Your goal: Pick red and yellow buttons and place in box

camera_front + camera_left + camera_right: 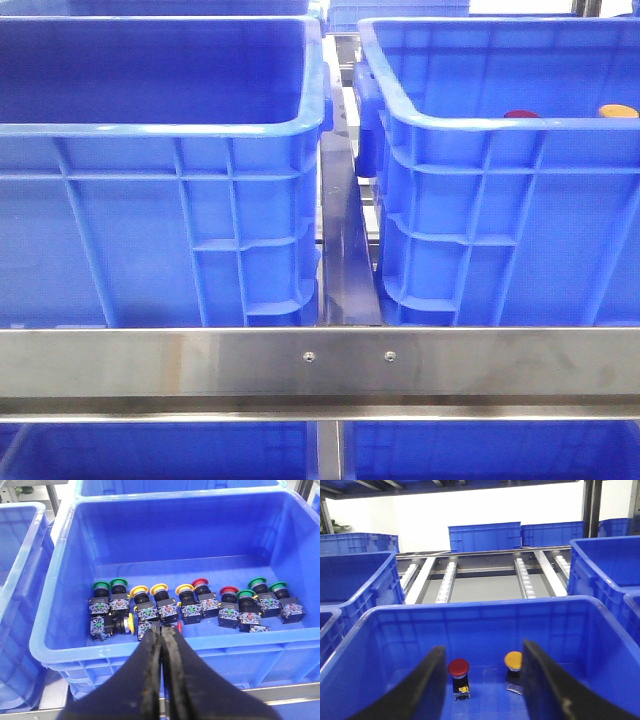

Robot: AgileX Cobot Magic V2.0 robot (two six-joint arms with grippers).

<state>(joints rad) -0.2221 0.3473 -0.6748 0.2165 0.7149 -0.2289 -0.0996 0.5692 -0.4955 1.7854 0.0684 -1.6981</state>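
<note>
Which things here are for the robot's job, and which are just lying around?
For the job:
red button
yellow button
box
right gripper, open

Just lying around:
green buttons in the left crate
roller track
far crates

No text, brand, number or sign can be read anywhere in these views. The blue crates [150,230] carry plain ribbed walls with no lettering, and the steel rail [320,362] below them shows only two screw heads. The push-button switches [190,607] bear small coloured marks on their clear contact blocks, too tiny to make out.
</note>
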